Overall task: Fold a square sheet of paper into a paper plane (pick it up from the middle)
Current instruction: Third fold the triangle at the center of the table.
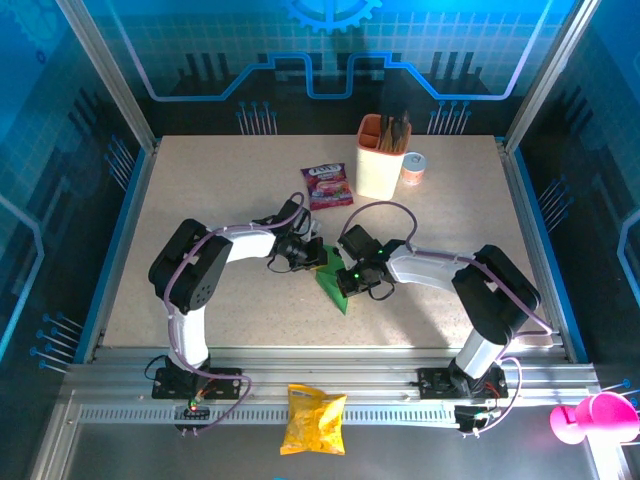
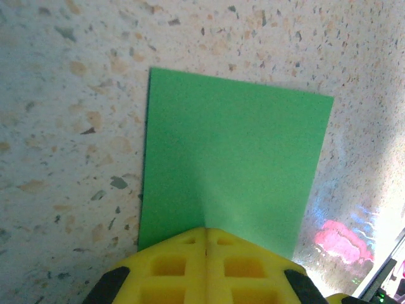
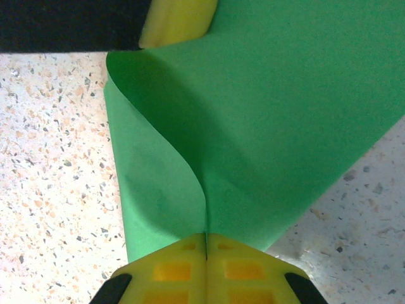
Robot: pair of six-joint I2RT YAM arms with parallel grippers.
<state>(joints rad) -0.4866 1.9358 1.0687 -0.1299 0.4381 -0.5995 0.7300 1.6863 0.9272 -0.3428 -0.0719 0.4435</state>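
Note:
The square sheet of paper point(image 1: 333, 283), bright green, lies mid-table between both grippers. My left gripper point(image 1: 308, 256) meets it from the left and my right gripper point(image 1: 348, 278) from the right. In the left wrist view the sheet point(image 2: 234, 158) lies almost flat on the speckled table, and a faint ridge runs up from the shut yellow jaws of the left gripper point(image 2: 205, 229). In the right wrist view the paper point(image 3: 285, 114) curls up in a fold that ends in the seam of the right gripper point(image 3: 206, 235), shut on it. A left fingertip point(image 3: 177, 22) shows at the sheet's far edge.
A purple snack sachet point(image 1: 327, 186) lies behind the grippers. A cream holder with utensils point(image 1: 380, 155) and a small can point(image 1: 413, 168) stand at the back. A yellow crisp bag point(image 1: 314, 420) rests on the front rail, a pink cup point(image 1: 590, 418) at the right.

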